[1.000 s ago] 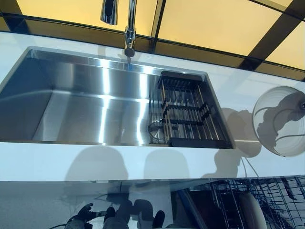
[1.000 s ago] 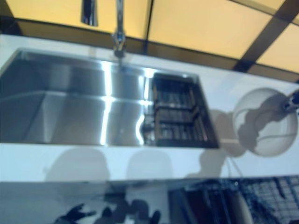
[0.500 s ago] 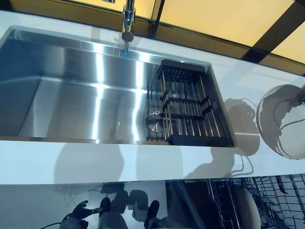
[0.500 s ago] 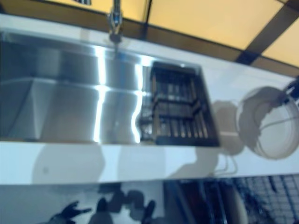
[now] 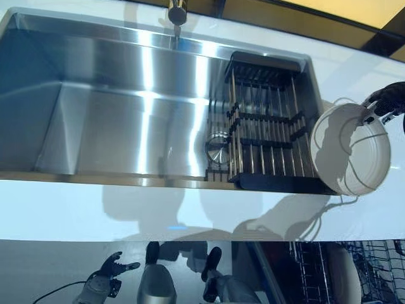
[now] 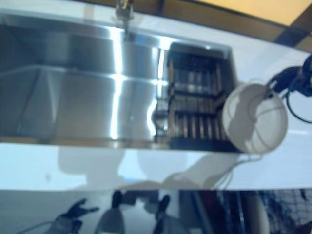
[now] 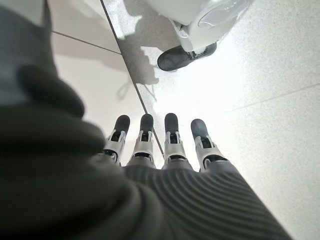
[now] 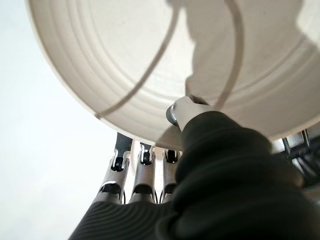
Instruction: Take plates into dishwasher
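No readable text, labels, numbers or signs anywhere in these views. Nothing printed on the plate (image 5: 351, 149), the sink (image 5: 95, 107), the countertop (image 5: 95, 212) or the dish rack (image 5: 266, 126). Floor tiles in the left wrist view likewise unmarked.

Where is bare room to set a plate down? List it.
Free: the white counter strip in front of the sink, and the sink's bare left basin. Crowded: the drying rack at the sink's right end, where the right hand holds the plate.
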Tool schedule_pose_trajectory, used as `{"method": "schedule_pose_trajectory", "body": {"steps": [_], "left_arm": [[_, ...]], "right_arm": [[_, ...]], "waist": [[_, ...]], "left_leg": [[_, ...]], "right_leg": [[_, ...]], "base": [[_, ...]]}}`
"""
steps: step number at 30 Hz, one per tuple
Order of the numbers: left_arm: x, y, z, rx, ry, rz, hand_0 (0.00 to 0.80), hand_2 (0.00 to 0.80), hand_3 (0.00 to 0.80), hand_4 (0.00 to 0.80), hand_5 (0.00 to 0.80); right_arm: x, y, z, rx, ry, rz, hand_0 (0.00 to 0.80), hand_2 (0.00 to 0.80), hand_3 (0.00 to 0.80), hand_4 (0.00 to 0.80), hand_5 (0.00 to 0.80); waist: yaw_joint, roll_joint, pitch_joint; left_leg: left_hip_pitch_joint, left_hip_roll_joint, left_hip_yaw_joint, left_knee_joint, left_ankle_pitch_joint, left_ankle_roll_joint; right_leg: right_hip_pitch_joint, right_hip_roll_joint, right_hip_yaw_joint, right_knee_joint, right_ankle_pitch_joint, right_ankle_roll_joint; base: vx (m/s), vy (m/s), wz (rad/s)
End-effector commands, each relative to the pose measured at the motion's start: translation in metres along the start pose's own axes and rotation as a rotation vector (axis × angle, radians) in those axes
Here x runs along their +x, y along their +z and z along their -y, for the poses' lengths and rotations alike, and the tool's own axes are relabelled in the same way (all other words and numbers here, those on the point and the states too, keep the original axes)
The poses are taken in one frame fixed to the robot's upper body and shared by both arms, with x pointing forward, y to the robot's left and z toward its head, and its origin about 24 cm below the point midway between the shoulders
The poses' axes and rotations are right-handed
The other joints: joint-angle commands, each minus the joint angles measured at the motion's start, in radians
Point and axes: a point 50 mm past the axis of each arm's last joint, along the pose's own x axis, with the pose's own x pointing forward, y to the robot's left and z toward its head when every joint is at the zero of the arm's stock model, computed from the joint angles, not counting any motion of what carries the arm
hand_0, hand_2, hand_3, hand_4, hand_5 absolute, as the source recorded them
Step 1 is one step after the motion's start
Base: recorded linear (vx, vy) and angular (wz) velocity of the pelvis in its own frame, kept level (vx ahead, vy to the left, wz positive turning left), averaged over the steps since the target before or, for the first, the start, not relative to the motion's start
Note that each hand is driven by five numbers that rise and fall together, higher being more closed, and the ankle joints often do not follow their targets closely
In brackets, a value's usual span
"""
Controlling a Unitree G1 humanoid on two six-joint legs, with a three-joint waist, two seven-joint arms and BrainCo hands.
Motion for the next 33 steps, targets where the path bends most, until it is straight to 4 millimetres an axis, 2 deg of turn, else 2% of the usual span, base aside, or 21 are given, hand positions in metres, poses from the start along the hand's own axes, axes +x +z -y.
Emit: {"method": "schedule_pose_trajectory", "body": {"steps": [1,9,14,22,33], "left_arm": [[0.000,0.009,0.007,0.010,-0.024,0.054,0.000,0.000,0.000,0.000,0.000],[0.000,0.017,0.016,0.011,-0.061,0.086,0.000,0.000,0.000,0.000,0.000],[0.000,0.021,0.018,0.019,-0.077,0.104,0.000,0.000,0.000,0.000,0.000],[-0.001,0.020,0.017,0.026,-0.082,0.104,0.000,0.000,0.000,0.000,0.000],[-0.001,0.015,0.011,0.030,-0.072,0.089,0.000,0.000,0.000,0.000,0.000]], "right_arm": [[-0.031,-0.006,0.027,-0.007,-0.151,-0.101,0.800,0.800,0.800,0.800,0.800],[-0.019,-0.007,0.024,-0.073,-0.164,-0.192,0.800,0.800,0.800,0.800,0.800],[-0.021,-0.017,0.027,-0.081,-0.184,-0.290,0.800,0.800,0.800,0.800,0.800],[-0.029,-0.033,0.033,-0.060,-0.218,-0.341,0.800,0.800,0.800,0.800,0.800],[-0.040,-0.054,0.037,-0.017,-0.229,-0.373,0.800,0.800,0.800,0.800,0.800]], "waist": [[0.031,0.029,0.020],[0.048,0.087,0.038],[0.055,0.108,0.042],[0.050,0.110,0.039],[0.033,0.095,0.022]], "left_leg": [[-0.058,0.016,-0.027,-0.022,0.105,0.010],[-0.077,0.006,-0.046,-0.016,0.112,0.003],[-0.079,0.005,-0.046,-0.018,0.114,0.001],[-0.076,0.013,-0.034,-0.021,0.117,0.000],[-0.055,0.017,-0.016,-0.032,0.118,0.003]], "right_leg": [[-0.050,-0.021,-0.002,0.188,-0.062,-0.010],[-0.068,-0.039,-0.016,0.203,-0.073,-0.016],[-0.073,-0.046,-0.024,0.211,-0.078,-0.017],[-0.075,-0.045,-0.024,0.215,-0.080,-0.015],[-0.061,-0.037,-0.013,0.203,-0.073,-0.012]], "base": [[-0.034,0.035,0.01],[-0.007,0.019,0.04],[-0.002,0.001,0.04],[0.000,-0.003,0.01],[0.000,0.000,0.00]]}}
